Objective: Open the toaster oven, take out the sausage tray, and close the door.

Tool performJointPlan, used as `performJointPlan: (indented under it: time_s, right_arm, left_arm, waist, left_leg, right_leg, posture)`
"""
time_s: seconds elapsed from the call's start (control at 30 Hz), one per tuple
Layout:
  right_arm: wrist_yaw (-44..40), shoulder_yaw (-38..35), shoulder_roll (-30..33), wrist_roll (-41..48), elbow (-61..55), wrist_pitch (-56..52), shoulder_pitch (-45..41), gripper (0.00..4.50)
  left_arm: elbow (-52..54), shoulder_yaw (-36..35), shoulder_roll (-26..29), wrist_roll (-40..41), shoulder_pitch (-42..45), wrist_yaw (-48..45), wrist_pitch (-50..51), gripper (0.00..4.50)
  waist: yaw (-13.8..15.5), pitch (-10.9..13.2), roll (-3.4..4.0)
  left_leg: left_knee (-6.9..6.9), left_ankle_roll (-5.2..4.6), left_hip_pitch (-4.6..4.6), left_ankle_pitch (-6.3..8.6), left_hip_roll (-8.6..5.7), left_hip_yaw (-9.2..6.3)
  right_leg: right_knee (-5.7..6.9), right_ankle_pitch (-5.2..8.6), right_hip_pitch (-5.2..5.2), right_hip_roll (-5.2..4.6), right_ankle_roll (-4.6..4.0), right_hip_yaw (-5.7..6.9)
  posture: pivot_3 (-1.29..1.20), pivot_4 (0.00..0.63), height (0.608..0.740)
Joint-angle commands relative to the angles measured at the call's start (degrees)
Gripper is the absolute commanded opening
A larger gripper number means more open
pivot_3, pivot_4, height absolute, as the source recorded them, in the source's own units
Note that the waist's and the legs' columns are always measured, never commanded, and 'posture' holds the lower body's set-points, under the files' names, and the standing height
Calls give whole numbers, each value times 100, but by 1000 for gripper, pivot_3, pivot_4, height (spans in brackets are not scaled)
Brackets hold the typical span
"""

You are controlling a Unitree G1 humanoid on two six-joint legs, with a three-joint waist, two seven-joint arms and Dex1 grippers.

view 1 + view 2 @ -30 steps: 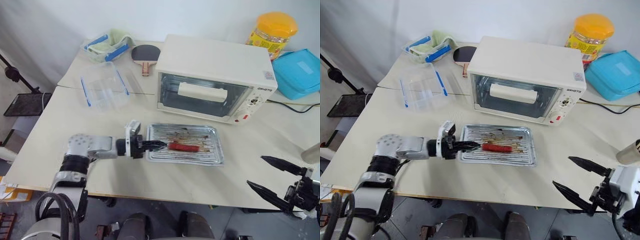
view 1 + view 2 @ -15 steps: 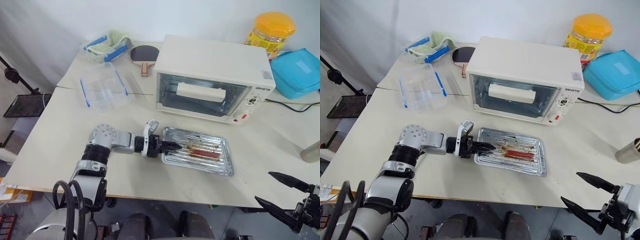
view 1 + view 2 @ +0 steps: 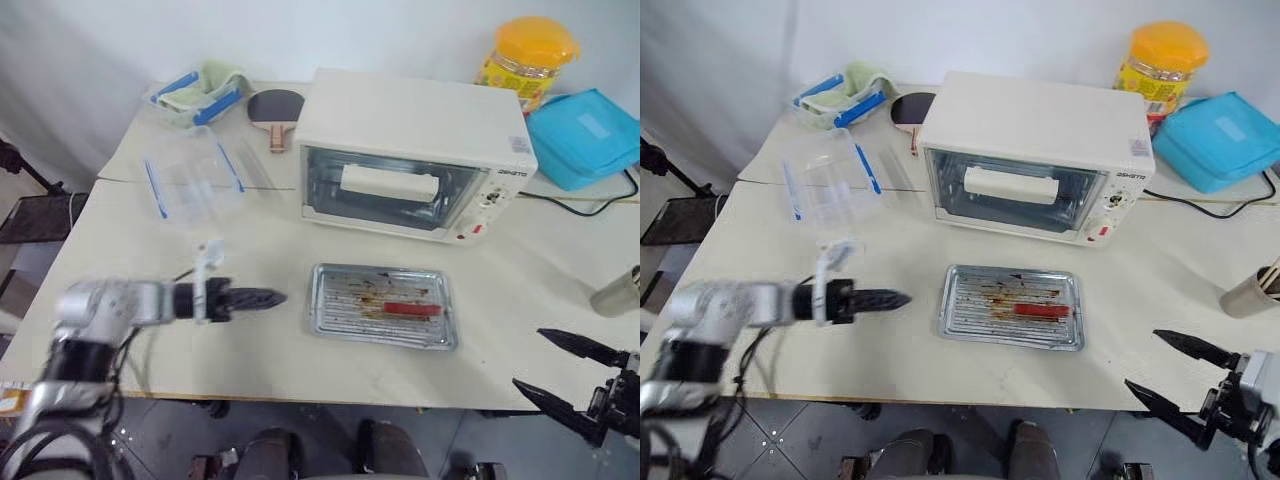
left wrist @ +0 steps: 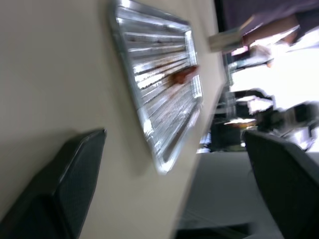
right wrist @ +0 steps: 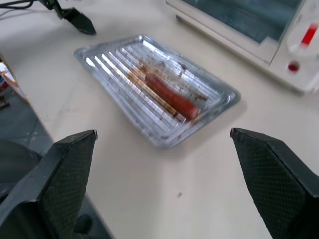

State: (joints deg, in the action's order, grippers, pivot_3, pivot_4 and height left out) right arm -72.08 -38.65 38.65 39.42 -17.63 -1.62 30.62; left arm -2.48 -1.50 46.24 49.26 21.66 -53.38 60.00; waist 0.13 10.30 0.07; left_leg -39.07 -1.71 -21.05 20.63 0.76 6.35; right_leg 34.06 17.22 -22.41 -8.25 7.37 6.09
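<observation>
Left tool (image 3: 262, 297) level, fingers apart | aimed at sausage tray (image 3: 382, 305), clear of it

The left arm (image 3: 110, 303) is built of rounded silver-grey segments joined by black collars, with a small white bracket standing up at the wrist and a thin black cable trailing beneath it. Its left gripper (image 3: 262, 297) has two black fingers tapering to points. The right gripper (image 3: 570, 375) has the same black, pointed fingers (image 5: 60, 174), their inner faces cross-hatched with a fine grid.
</observation>
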Motion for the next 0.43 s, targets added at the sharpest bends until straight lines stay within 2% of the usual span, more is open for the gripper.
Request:
performJointPlan:
  time_s: [0.03,0.07,0.13,0.17,0.27,0.43]
  right_arm:
    - [-161,-51,149,171,-35,-46,-73,4500]
    - [-202,-32,196,182,-39,-61,-127,4500]
    - [-333,5,367,235,-45,-132,-304,4500]
    - [-370,15,426,260,-43,-175,-373,4500]
    - [-491,89,558,255,47,-208,-579,4500]
    - [-657,224,568,88,229,-91,-724,4500]
  left_arm:
    - [449,-327,394,-591,-598,-1447,-1846,4476]
    - [448,-392,424,-848,-777,-1682,-2503,4476]
    - [173,-400,451,-1776,-1077,-1999,-4438,4476]
    - [76,-526,314,-1933,-1133,-2069,-5066,4476]
    - [-51,-850,54,-2020,-1139,-1675,-5450,4476]
    - [-327,-884,-113,-2338,-1084,-1502,-5942,4476]
  waist:
    - [23,4,6]
    - [58,5,8]
    - [104,6,13]
    - [116,6,15]
    - [140,7,14]
    - [134,6,14]
  left_leg:
    - [3,1,-5,-1,1,1]
    - [1,0,-11,-2,1,-7]
    - [-1,-1,-12,-2,-1,-5]
    - [-1,0,-9,-1,-1,1]
    - [0,-6,-12,2,4,0]
    - [1,-52,-13,-11,5,5]
  right_leg:
    - [4,3,-8,-5,-5,1]
    - [4,5,-9,-8,-9,6]
    - [2,4,-10,-31,-8,2]
    - [-4,4,-11,-39,-7,0]
    - [-5,0,-9,-48,-6,-10]
    - [31,-2,-11,-27,-2,19]
  posture:
    - [0,150,740]
    - [0,150,740]
    - [0,150,740]
    - [0,150,740]
    - [0,150,740]
    - [0,150,740]
